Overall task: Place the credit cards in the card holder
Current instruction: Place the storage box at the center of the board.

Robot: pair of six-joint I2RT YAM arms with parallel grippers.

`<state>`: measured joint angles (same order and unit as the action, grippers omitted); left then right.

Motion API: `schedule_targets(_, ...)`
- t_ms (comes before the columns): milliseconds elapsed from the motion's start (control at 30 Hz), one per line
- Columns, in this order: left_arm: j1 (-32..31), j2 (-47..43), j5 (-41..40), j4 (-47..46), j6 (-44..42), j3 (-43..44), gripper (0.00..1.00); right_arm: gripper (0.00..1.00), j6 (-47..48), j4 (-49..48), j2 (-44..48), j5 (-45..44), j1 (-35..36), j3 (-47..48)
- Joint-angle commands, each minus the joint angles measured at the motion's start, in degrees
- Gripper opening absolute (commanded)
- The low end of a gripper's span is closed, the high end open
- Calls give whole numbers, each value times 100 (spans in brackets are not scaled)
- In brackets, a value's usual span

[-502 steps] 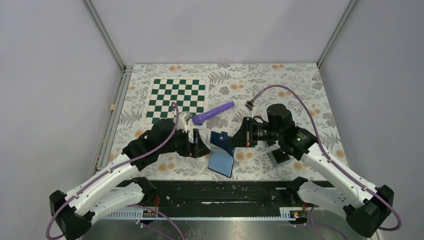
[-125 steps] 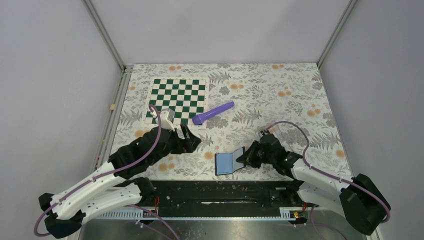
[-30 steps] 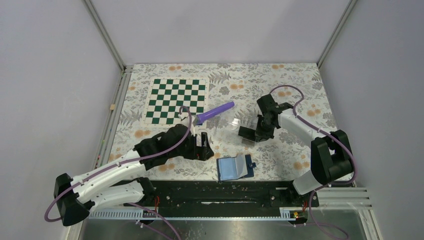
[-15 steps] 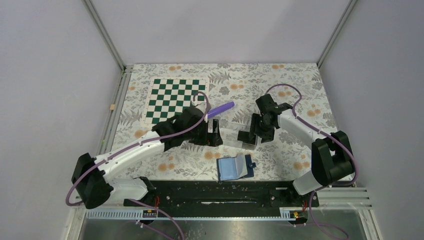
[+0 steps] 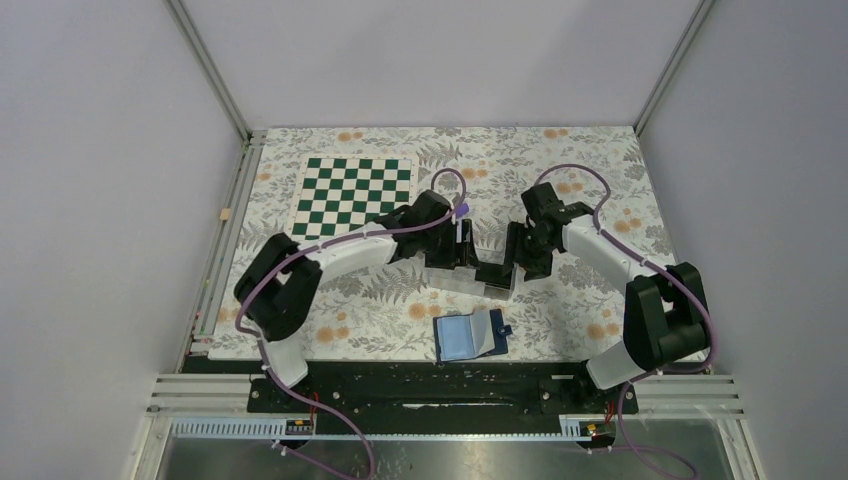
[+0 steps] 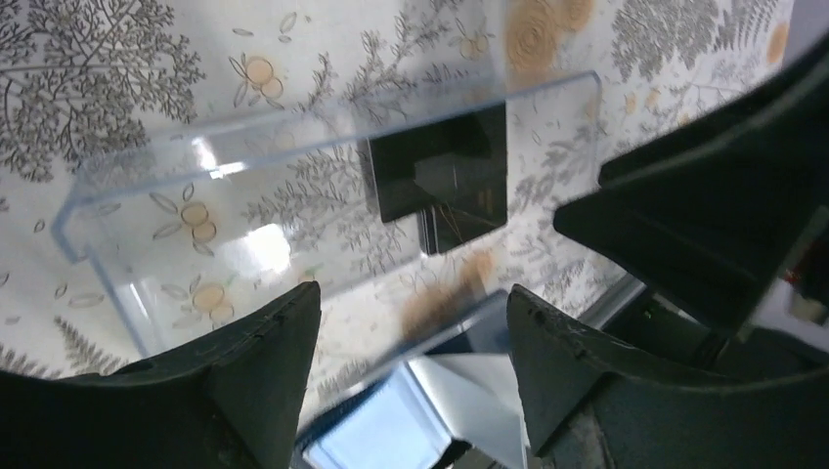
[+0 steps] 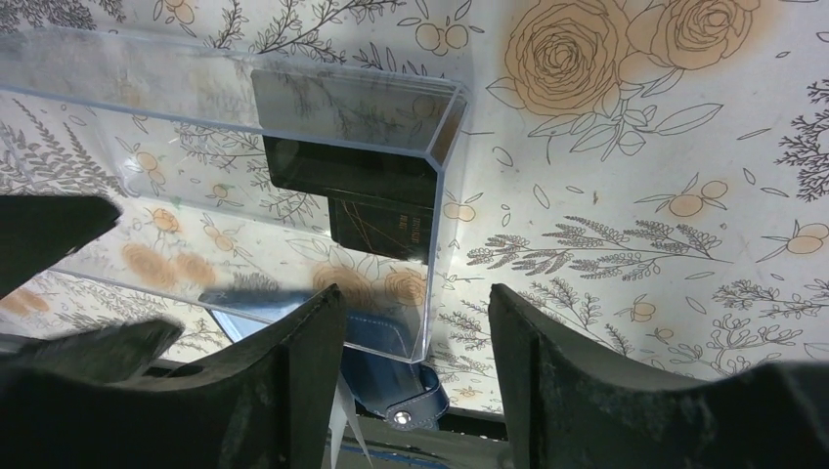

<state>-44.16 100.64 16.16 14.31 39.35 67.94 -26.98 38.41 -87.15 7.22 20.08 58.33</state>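
Observation:
Dark credit cards [image 7: 379,227] lie stacked at one end of a clear plastic tray [image 5: 462,283]; the left wrist view shows the credit cards [image 6: 442,181] through the tray's wall [image 6: 244,195]. The navy card holder [image 5: 465,337] lies open near the table's front edge, pale blue pockets up, its snap tab [image 7: 403,415] pointing right. My left gripper [image 5: 448,260] hovers open at the tray's left part, nothing between its fingers [image 6: 264,342]. My right gripper [image 7: 415,298] stands open over the tray's right end, the tray's corner [image 7: 430,337] below the gap.
A green-and-white chessboard [image 5: 355,190] lies at the back left. The end of a purple pen [image 5: 462,210] peeks out behind my left arm. Both arms meet over the tray in the middle; purple cables loop above them.
My left arm has swung right and away from me to the tray, and its jaws have narrowed a little. My right gripper has opened over the tray's end. The card holder has moved.

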Motion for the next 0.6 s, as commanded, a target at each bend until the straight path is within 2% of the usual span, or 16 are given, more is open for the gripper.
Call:
schedule_targets(0,82,500,34,-593,313,488,67,62,168,-89,-62,353,-182,215)
schedule_targets(200,78,1051,-74,-649,362,787,61,58,275,-112,-160,514,-232,283)
schedule_targets(467,29,1500,-154,-386,366,972,57,41,283,-165,-248,584,-232,250)
schedule_targets(567,-33,1648,-210,-368,395,1024,55,32,290,-170,-294,610,-226,265)
